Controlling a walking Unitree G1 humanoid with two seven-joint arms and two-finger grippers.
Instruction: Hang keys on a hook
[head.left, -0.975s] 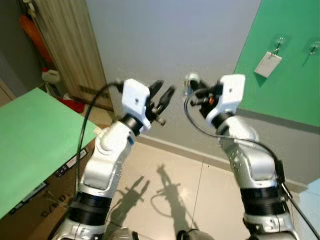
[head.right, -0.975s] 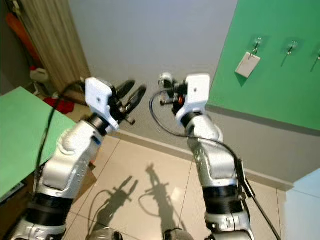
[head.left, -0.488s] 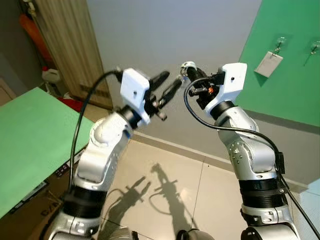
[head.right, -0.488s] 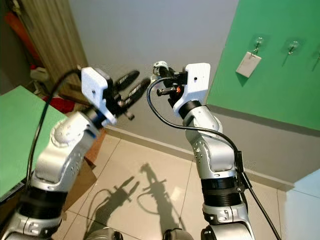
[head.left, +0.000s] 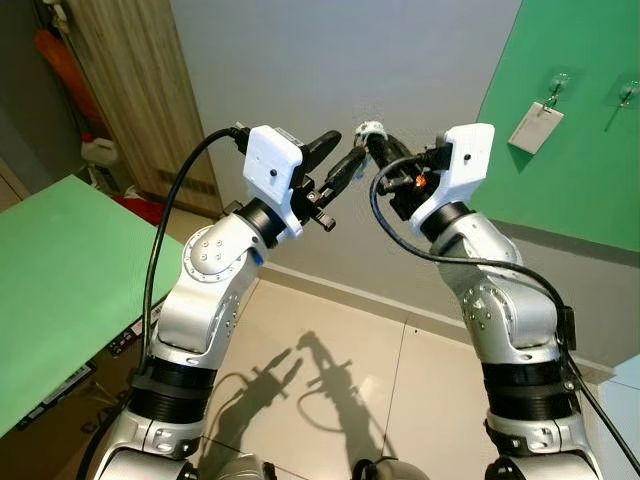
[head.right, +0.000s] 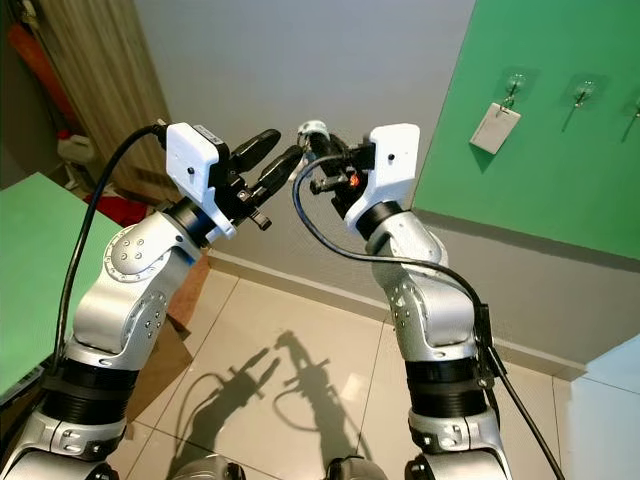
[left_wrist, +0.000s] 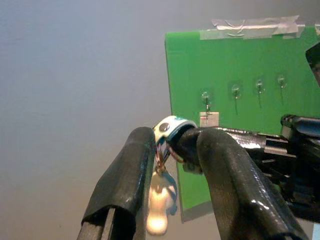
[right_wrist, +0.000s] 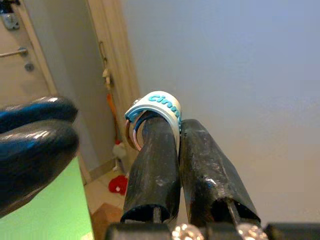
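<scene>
Right hand: while it is raised before the grey wall, the right hand is clenched on the white key strap with turquoise lettering, which loops over one finger at the tip, a metal ring tucked beneath.
Left hand: the left hand is released, its two black fingers spread either side of the strap and of the right fingertip; one finger looks to be just beside the ring, though contact cannot be judged.
Keys: a pale key fob dangles below the strap, between the left fingers.
Step in hand: seemingly a hand-to-hand pass, or a regrip, of the key bunch in mid-air.
Doing it well: the left fingers should close on the strap or ring itself, not on the right finger, and take firm hold before the right lets go; otherwise the bunch drops to the tiled floor.
Hooks: a row of small clear hooks sits on the green wall panel, well apart to the right; one carries a white card tag.
Left of the robot: a green desk.
</scene>
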